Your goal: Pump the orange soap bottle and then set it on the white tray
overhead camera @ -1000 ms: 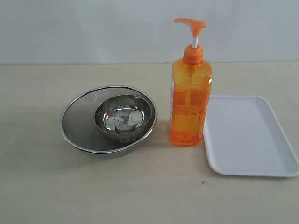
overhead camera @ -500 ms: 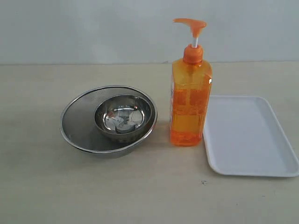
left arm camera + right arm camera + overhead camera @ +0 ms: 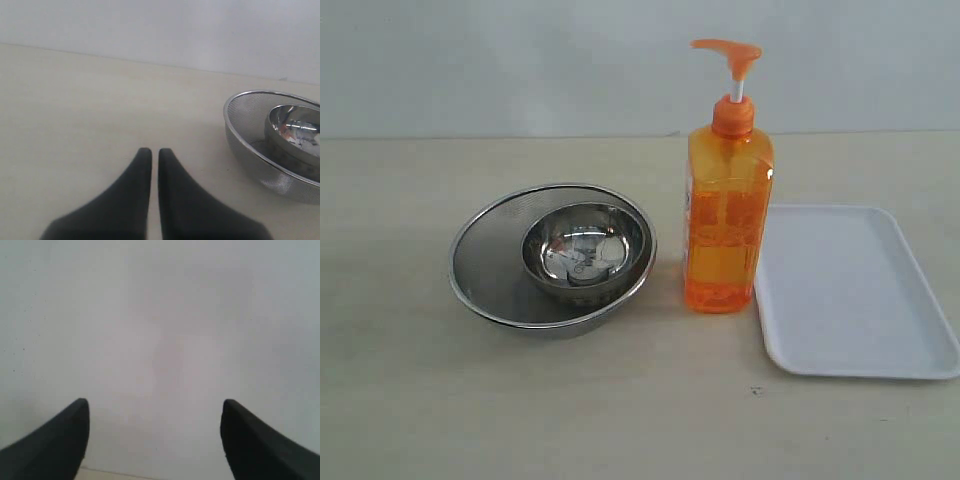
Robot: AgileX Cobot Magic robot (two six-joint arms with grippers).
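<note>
Orange soap bottle [image 3: 725, 220] upright, axis vertical, spout [image 3: 716, 46] toward steel bowls [image 3: 585, 250].

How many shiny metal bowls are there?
2. A big mesh bowl sits left of the orange soap bottle; a smaller bowl sits inside it. Nothing looks hidden.

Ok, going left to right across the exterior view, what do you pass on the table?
mesh steel bowl, with a smaller steel bowl nested inside it → orange soap bottle → white tray
</note>
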